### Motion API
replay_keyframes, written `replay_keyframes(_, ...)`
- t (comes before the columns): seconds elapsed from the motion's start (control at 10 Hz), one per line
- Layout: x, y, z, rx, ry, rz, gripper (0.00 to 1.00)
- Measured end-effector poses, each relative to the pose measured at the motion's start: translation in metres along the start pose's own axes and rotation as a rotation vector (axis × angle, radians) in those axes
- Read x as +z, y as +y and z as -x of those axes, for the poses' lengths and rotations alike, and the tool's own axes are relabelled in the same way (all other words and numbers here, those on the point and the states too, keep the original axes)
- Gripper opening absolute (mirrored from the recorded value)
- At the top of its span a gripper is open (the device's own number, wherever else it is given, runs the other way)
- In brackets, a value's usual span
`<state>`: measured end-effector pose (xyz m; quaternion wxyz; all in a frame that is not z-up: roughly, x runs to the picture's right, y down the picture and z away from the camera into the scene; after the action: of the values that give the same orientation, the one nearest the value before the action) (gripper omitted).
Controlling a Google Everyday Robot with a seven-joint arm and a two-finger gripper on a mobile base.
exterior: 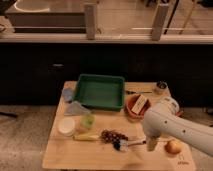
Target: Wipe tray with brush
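Observation:
The green tray [100, 93] lies at the back middle of the wooden table, holding nothing. The brush [126, 145] lies near the front edge, its dark bristly head to the left and its thin pale handle pointing right. My white arm reaches in from the right, and the gripper [151, 145] hangs well above the right end of the brush handle. It does not touch the handle. The gripper is well in front of and to the right of the tray.
A dark grape-like cluster [112, 135] and a yellow item [86, 137] lie left of the brush. An orange round fruit [173, 146] sits right of the gripper. A brown bowl [136, 106], green cup [88, 120], white lid [66, 125] and grey cloth [76, 108] surround the tray.

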<state>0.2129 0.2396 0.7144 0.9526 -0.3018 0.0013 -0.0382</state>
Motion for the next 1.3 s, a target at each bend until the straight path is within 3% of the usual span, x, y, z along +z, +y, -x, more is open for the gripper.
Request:
replay_keyframes(0.9, 0.037, -0.032, 0.032, -0.007, 0.009, -0.046, 0.80)
replay_keyframes(1.3, 0.056, -0.025, 0.034, 0.022, -0.027, -0.010, 0.80)
